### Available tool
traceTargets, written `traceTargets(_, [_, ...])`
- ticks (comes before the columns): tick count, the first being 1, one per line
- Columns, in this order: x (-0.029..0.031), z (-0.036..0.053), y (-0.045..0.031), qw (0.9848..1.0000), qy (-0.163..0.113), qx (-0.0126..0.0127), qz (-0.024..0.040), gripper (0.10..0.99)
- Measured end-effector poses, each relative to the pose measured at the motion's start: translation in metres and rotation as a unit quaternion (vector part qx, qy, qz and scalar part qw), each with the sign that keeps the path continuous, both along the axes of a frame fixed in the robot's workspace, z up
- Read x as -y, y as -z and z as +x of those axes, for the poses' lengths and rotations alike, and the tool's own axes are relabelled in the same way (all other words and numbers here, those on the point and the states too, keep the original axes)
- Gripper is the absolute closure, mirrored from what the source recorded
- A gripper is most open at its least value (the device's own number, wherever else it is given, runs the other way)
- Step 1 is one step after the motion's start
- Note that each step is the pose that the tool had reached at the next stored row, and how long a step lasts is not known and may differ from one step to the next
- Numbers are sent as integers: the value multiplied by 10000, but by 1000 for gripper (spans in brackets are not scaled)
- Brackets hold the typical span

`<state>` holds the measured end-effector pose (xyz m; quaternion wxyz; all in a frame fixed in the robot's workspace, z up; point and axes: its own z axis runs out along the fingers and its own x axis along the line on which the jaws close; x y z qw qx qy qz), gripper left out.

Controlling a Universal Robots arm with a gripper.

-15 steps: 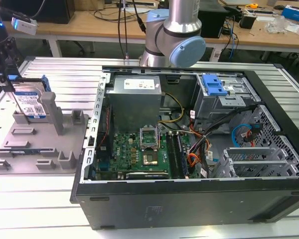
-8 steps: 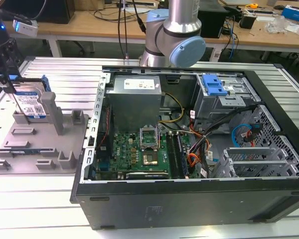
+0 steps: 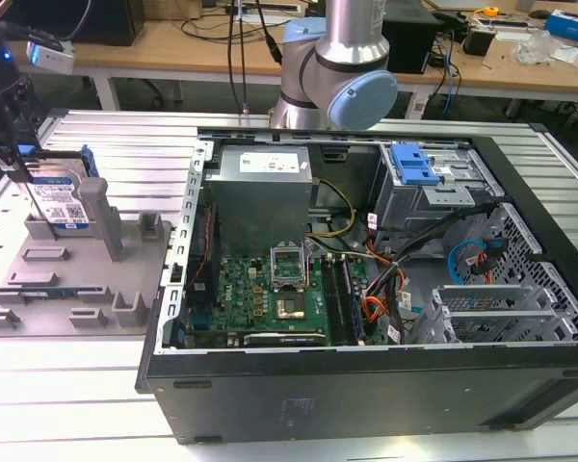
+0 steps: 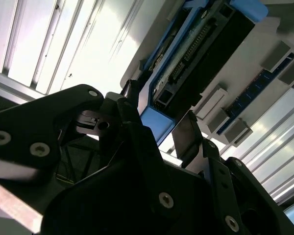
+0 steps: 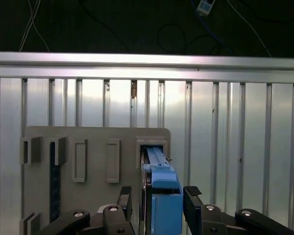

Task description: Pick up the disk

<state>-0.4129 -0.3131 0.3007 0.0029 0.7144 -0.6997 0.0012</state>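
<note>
Here's the end effector [image 5: 159,197], poised right over the disk [image 5: 160,193], and in the first wrist view its two black fingers [image 5: 125,198] sit one on each side of the blue side rail. They are parted, with a sliver of daylight showing on one side and the other finger very close to the rail, so this is a straddle and not a clamp. The second wrist view tells the same story: the disk [image 4: 201,54] runs away from the camera, connector edge showing, its blue end caught between the dark fingers. Out in the exterior view the disk [image 3: 58,200] stands upright on edge in the grey holder [image 3: 77,279], label facing the camera, at the exterior view's far left, with the end effector [image 3: 19,144] right above it. The holder lies flat on the ribbed metal bench [image 3: 77,385], just beside the open computer case [image 3: 366,289], and the arm's base [image 3: 337,67] rises behind that case.
</note>
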Motion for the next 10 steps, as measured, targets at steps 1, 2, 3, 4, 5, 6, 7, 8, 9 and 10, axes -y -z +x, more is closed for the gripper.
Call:
traceTargets(1, [0, 0, 2, 10000, 0, 0, 0, 545])
traceTargets(2, [0, 0, 4, 10000, 0, 0, 0, 545])
traceTargets(3, [0, 0, 5, 10000, 0, 0, 0, 561])
traceTargets(4, [0, 0, 7, 10000, 0, 0, 0, 561])
traceTargets(5, [0, 1, 9, 10000, 0, 0, 0, 631])
traceTargets(6, [0, 1, 10, 10000, 0, 0, 0, 631])
traceTargets(7, [-1, 1, 11, 10000, 0, 0, 0, 631])
traceTargets(8, [-1, 1, 13, 10000, 0, 1, 0, 631])
traceTargets(9, [-1, 1, 14, 10000, 0, 0, 0, 631])
traceTargets(10, [0, 1, 15, 10000, 0, 0, 0, 631])
